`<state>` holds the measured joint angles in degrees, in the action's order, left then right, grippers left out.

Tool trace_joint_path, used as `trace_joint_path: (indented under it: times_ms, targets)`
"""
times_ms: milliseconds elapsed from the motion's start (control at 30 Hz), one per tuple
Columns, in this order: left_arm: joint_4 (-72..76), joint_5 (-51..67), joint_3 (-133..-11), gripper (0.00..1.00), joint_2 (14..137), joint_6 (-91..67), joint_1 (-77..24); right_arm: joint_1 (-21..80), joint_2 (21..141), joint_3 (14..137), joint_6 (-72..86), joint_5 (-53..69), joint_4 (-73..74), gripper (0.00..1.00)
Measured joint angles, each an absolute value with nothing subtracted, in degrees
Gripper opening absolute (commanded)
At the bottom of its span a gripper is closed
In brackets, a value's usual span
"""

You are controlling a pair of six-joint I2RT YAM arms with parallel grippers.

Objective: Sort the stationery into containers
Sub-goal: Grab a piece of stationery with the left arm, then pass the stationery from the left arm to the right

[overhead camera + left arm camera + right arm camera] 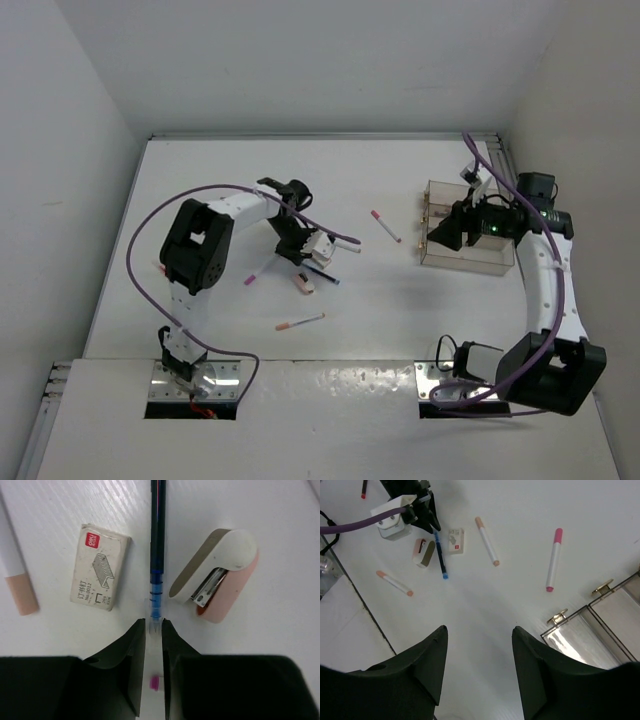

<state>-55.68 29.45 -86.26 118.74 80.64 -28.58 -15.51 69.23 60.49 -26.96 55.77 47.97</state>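
Note:
My left gripper is shut on the clear tip end of a dark blue pen that lies on the table; it also shows in the top view. A white pen with a peach cap lies to its left. My right gripper is open and empty above bare table, just left of the clear divided box, which shows in the top view. A pink-capped pen and two peach-capped pens lie loose on the table.
A small white and pink stapler lies right of the blue pen, and a box of staples lies left of it. A magenta-tipped pen lies nearer the left arm. Walls enclose the table on three sides.

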Motion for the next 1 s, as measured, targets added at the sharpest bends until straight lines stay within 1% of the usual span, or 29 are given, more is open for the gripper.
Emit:
trace_joint_path:
  times_ms: [133, 267, 400, 567, 700, 867, 967, 1000]
  targets:
    - [-56.0, 28.9, -85.9, 0.11, 112.5, 79.4, -29.9, -14.5, 67.0, 61.1, -25.9, 56.3, 48.8, 0.53]
    - [-54.5, 29.0, -86.0, 0.10, 100.8, 78.1, -31.0, -12.3, 65.7, 62.0, -24.6, 57.6, 49.3, 0.53]
    - [-50.7, 28.7, -85.2, 0.09, 88.1, 77.7, -33.8, -6.2, 66.7, 63.0, -22.2, 59.3, 51.9, 0.53]
    - [-44.9, 26.4, -76.6, 0.08, 76.3, 78.7, -41.2, 1.4, 72.0, 67.1, -16.8, 61.7, 53.1, 0.53]
    - [-42.9, 22.7, -70.2, 0.08, 72.9, 80.9, -46.4, 5.8, 76.1, 70.7, -12.2, 63.2, 53.2, 0.53]
    - [-41.7, 19.4, -69.7, 0.08, 72.7, 82.3, -49.4, 10.6, 79.7, 73.0, -8.2, 64.6, 53.3, 0.54]
    - [-40.7, 17.6, -69.7, 0.07, 72.7, 83.2, -50.3, 14.6, 81.1, 73.0, -7.2, 64.7, 54.5, 0.57]
    - [-40.6, 17.2, -69.8, 0.07, 72.7, 83.5, -50.6, 15.7, 81.5, 73.0, -7.0, 64.8, 54.8, 0.61]
